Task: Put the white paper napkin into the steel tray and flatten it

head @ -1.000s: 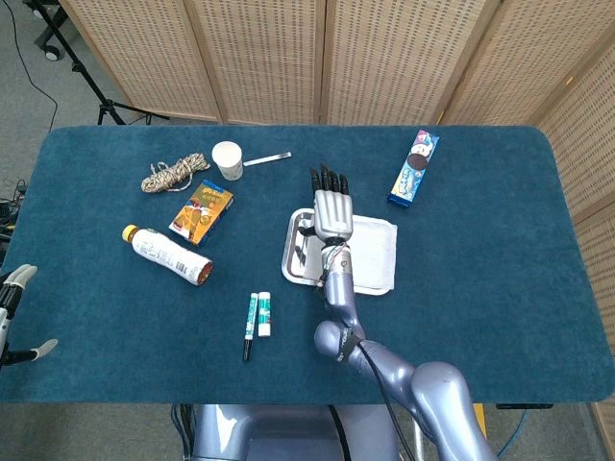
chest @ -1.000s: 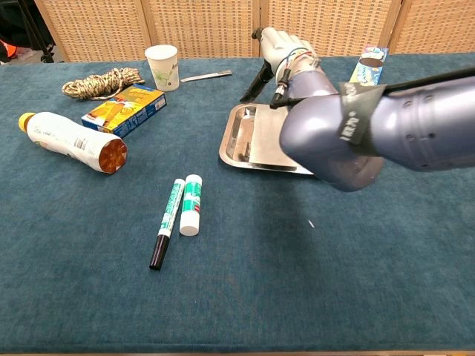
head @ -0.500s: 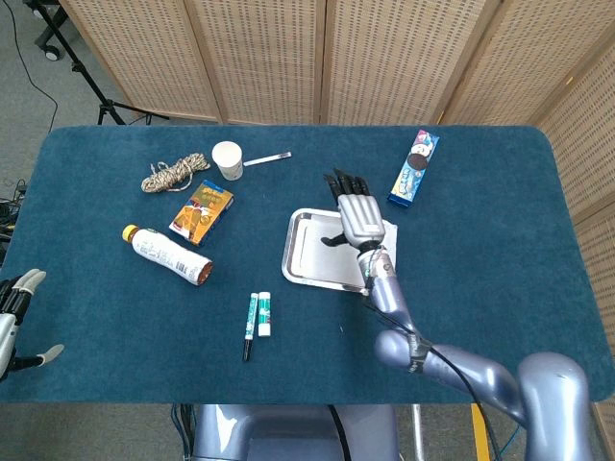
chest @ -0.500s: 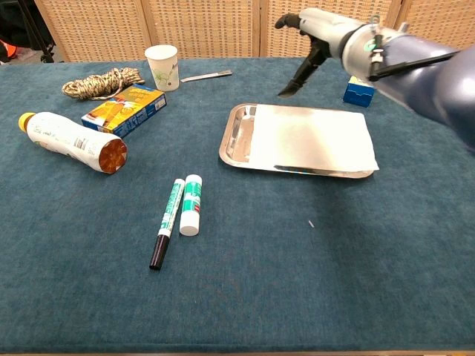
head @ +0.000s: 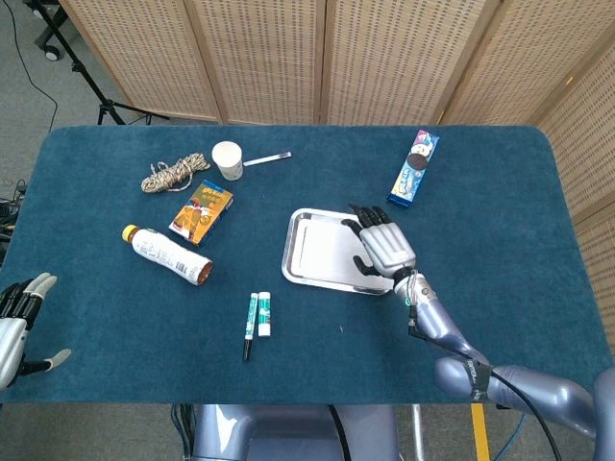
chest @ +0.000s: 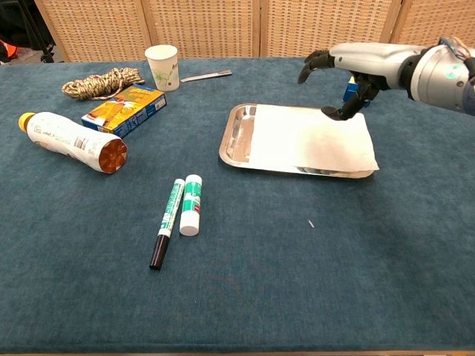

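— One napkin point(chest: 312, 139): where is it found?
— Spread in the steel tray point(chest: 236, 137), overhanging its right rim.
— And the hands?
— Right hand point(chest: 349, 67) is held above, fingers apart, empty; left hand point(head: 17, 322) is splayed over the desk's point(chest: 245, 282) left end.

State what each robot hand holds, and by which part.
Nothing is held. The right hand hovers open above the white paper napkin; the left hand is open too.

No legible text anywhere.
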`<control>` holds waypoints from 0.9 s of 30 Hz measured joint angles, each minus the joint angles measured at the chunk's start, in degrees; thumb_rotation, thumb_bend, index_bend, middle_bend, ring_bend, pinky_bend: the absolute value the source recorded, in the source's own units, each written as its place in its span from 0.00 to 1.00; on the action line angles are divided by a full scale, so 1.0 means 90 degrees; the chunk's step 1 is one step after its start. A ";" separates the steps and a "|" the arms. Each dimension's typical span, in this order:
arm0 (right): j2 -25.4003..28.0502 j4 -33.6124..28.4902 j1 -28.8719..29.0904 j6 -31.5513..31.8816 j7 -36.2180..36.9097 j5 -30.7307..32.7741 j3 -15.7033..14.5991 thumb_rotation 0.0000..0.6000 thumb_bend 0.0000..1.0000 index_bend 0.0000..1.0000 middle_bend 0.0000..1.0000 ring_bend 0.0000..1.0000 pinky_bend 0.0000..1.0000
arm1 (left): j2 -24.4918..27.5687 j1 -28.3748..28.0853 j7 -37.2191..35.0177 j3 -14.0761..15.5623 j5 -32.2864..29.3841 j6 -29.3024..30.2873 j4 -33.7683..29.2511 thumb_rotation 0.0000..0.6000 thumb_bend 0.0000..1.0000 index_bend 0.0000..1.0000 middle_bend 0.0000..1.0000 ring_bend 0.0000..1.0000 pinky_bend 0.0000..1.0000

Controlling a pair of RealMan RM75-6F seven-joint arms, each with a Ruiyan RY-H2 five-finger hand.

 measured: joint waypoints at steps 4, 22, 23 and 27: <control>0.0108 -0.0060 -0.0032 -0.0034 -0.0027 -0.0396 -0.0306 1.00 0.73 0.26 0.10 0.00 0.00 | -0.0033 0.0006 0.0054 0.0009 0.0003 0.0009 -0.0001 1.00 0.00 0.00 0.00 0.00 0.00; 0.0660 -0.0155 -0.0145 -0.0017 -0.0670 -0.0748 -0.1171 1.00 1.00 0.28 0.13 0.00 0.00 | -0.0050 -0.0038 0.0105 -0.0018 -0.0104 -0.0084 0.0015 1.00 0.00 0.00 0.00 0.00 0.00; 0.0672 -0.0154 -0.0161 -0.0024 -0.0649 -0.0769 -0.1202 1.00 1.00 0.28 0.13 0.00 0.00 | -0.0056 -0.0044 0.0120 -0.0020 -0.0109 -0.0095 0.0011 1.00 0.00 0.00 0.00 0.00 0.00; 0.0633 -0.0047 -0.0180 -0.0060 -0.0597 -0.0787 -0.1251 1.00 1.00 0.28 0.13 0.00 0.00 | -0.0073 -0.0069 0.0188 -0.0019 -0.0128 -0.0140 -0.0008 1.00 0.00 0.00 0.00 0.00 0.00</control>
